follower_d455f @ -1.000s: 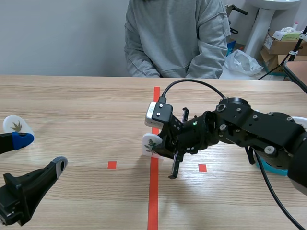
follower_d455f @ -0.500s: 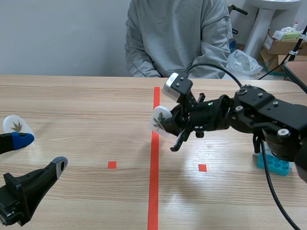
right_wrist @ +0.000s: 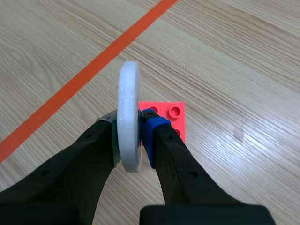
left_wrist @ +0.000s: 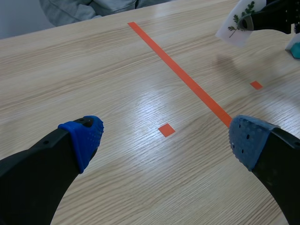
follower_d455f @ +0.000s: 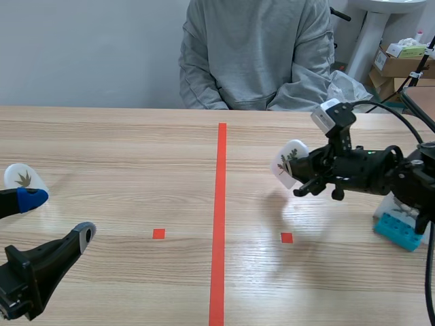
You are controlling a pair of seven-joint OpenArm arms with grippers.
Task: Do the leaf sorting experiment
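A white disc with a green leaf picture [follower_d455f: 288,163] hangs above the table right of the red line, and my right gripper [follower_d455f: 303,179] is shut on it. The right wrist view shows that disc [right_wrist: 128,112] edge-on, pressed between the fingers of my right gripper [right_wrist: 131,131]. From the left wrist view the same disc [left_wrist: 238,26] appears far ahead. A second white disc with a brown leaf [follower_d455f: 22,178] lies at the table's far left. My left gripper [follower_d455f: 58,216] stays low beside it, open and holding nothing [left_wrist: 166,136].
A blue studded brick [follower_d455f: 396,231] with something white on it sits at the right edge. A small red studded square [right_wrist: 172,116] is on the back of the disc in my right gripper. A person in a grey sweatshirt [follower_d455f: 255,54] sits across the table.
My right gripper has lifted the green-leaf disc from the red line and carried it to the right. The left arm has not moved.
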